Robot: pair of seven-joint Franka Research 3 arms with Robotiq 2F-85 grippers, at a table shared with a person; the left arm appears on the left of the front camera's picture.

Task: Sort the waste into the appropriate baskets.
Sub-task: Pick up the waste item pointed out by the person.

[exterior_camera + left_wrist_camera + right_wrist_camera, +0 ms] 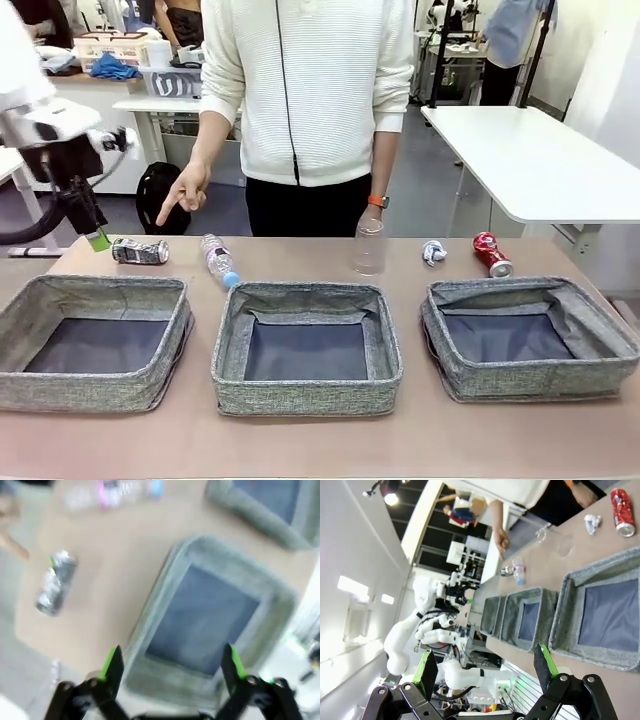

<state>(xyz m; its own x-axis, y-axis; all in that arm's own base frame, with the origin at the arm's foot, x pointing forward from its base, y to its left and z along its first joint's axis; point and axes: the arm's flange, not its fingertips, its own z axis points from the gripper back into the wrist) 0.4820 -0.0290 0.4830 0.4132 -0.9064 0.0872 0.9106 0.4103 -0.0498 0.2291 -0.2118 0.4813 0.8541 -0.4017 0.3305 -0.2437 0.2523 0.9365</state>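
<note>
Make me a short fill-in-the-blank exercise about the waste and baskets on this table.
1. The clear plastic cup stands upright behind the ___ of the three baskets.
2. The bottle lying on its side has a ___ cap.
3. The crushed can beside the paper wad is ___.
4. The left gripper hangs with its jaws ___.

Missing words: middle; blue; red; open.
</note>
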